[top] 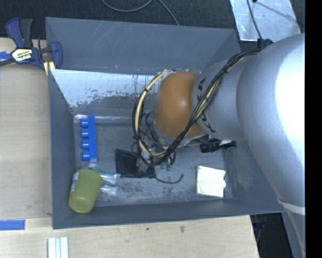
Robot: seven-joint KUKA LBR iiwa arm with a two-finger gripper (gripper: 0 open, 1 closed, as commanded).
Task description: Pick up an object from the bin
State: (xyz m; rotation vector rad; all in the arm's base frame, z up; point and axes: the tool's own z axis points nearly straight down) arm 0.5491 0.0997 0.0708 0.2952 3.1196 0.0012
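My gripper (148, 156) is low over the middle of the bin floor, mostly hidden under the arm's orange cover and cables. A flat black angular thing (125, 164) lies right at its left side, touching or just under it; I cannot tell whether it is gripped. A pale yellow-white square pad (210, 181) lies apart to the right, near the front wall. An olive-green cup (85, 191) lies on its side in the front left corner.
A clear packet with a row of blue pieces (87, 139) lies along the left wall. A small clear plastic scrap (110, 179) sits beside the cup. The thick silver arm covers the bin's right side.
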